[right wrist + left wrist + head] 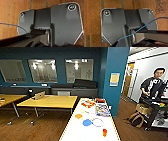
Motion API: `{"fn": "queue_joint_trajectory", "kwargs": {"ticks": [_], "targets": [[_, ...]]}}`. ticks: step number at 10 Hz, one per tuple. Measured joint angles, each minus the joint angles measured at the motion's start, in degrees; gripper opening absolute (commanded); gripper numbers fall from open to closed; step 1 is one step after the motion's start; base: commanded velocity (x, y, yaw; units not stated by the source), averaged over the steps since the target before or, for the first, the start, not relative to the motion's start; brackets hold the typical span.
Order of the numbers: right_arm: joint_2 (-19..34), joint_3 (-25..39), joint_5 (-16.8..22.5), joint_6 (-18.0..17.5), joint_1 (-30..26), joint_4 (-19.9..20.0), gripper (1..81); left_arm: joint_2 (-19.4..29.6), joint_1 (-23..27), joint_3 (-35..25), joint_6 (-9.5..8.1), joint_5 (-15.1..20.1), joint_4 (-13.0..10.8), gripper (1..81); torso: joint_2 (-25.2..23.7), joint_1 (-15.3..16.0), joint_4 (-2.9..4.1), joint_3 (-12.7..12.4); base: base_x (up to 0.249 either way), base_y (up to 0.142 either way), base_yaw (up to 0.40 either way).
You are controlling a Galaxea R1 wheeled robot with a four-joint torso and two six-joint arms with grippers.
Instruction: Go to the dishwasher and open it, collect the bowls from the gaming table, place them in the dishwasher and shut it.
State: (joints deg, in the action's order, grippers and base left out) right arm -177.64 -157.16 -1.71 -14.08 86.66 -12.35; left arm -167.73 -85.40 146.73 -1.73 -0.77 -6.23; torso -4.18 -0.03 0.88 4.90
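Right in front of the robot stretches the gaming table (pixel 75 133), white-topped. On it, nearest, stands a small orange cup (pixel 104 132); beyond that the bowls, blue (pixel 87 122), pale (pixel 97 122) and orange (pixel 78 116). To the table's left sit yellow wooden tables (pixel 50 101). Off to its side stands a person (pixel 153 87). Whether the pincers are open or closed, I cannot tell.

Brown wooden floor (pixel 10 18), blue cable (pixel 11 24)
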Motion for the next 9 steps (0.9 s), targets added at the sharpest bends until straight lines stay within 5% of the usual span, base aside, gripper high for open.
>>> {"fn": "queue_joint_trajectory", "kwargs": {"ticks": [9], "targets": [[0.24, 0.02, 0.04, 0.16, 0.11, -0.02, 81.1, -0.55, -0.02, -0.01, 0.0, 0.02, -0.02, 81.1, 0.0, 0.0, 0.0, -0.02, 0.0, 0.066, 0.0]]}}
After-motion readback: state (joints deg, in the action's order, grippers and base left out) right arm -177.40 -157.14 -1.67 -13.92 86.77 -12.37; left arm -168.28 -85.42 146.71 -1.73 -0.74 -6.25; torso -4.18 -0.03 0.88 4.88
